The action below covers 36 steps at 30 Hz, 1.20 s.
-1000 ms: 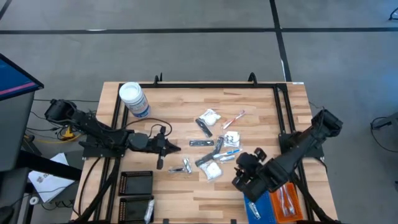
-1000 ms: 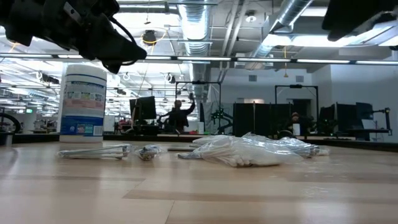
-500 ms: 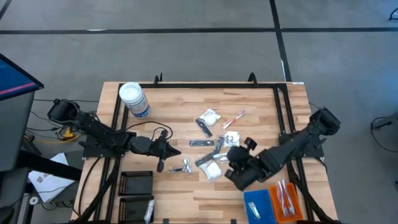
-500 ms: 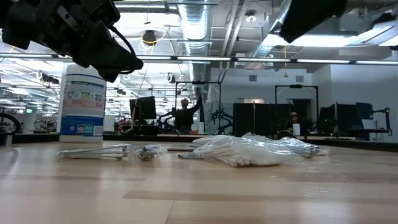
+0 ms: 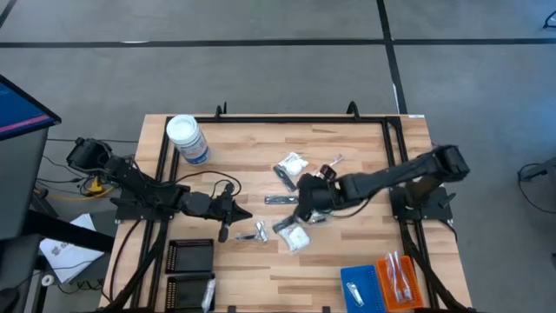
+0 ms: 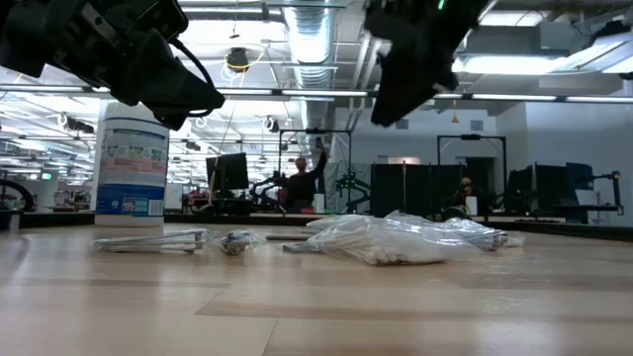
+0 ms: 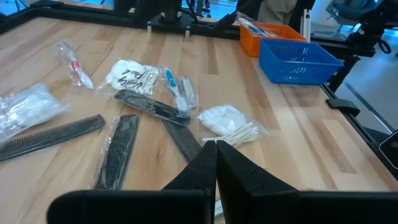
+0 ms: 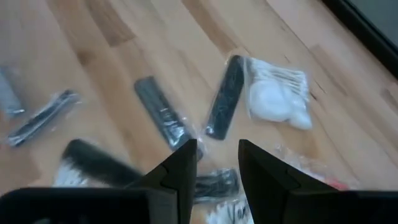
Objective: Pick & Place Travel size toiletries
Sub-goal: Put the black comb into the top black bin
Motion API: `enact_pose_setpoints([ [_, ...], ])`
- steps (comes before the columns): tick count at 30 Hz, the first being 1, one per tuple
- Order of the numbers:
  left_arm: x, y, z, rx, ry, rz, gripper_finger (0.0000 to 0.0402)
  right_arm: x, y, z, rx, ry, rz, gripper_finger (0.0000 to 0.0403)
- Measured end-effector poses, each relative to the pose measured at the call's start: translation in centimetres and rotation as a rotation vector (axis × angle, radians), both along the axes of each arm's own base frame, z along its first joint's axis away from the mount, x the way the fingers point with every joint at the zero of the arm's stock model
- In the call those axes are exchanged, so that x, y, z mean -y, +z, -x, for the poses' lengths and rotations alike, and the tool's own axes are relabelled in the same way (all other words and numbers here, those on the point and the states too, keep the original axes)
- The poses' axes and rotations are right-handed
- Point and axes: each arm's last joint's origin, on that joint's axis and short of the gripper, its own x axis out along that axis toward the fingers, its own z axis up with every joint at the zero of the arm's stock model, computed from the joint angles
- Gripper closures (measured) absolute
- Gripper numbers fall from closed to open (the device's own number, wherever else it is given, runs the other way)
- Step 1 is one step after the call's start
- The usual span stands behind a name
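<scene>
The right wrist view is smeared, so the dark combs (image 8: 165,118) and the white sachet (image 8: 277,93) lack detail. In the high view the right gripper (image 5: 311,195) hides part of the pile beneath it

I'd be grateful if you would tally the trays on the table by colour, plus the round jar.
Black trays: 2
Blue tray: 1
Orange tray: 1
White-lidded jar: 1
Total: 5
</scene>
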Motion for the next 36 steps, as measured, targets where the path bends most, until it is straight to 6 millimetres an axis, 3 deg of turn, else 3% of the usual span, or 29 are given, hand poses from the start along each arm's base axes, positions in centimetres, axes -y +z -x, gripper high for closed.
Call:
enact_pose_setpoints([
  [6, 0.0, 0.0, 0.0, 0.0, 0.0, 0.0, 0.0399, 3.6, -1.6, -0.2, 0.009, -0.096, -0.007, 0.0292],
  [10, 0.0, 0.0, 0.0, 0.0, -0.001, -0.002, 0.0399, 5.5, -3.4, -0.5, 0.093, -0.07, -0.1, 0.0292],
  [17, 0.0, 0.0, 0.0, 0.0, -0.001, -0.002, 0.0399, 6.2, -6.3, 0.0, 0.203, -0.012, -0.229, 0.0292],
  [24, 0.0, 0.0, 0.0, -0.001, -0.002, -0.003, 0.0399, 4.5, -7.1, 1.0, 0.026, 0.161, -0.262, 0.0292],
  [28, 0.0, 0.0, 0.0, -0.001, -0.001, -0.001, 0.0399, 4.3, -7.1, 1.2, 0.011, 0.172, -0.262, 0.0292],
  [31, 0.0, 0.0, 0.0, -0.001, 0.0, 0.001, 0.0399, 5.1, -6.7, 1.2, 0.004, 0.16, -0.305, 0.0292],
  [36, 0.0, 0.0, 0.0, -0.001, 0.0, 0.002, 0.0399, 8.5, -5.1, 2.0, -0.035, 0.137, -0.452, 0.0295],
])
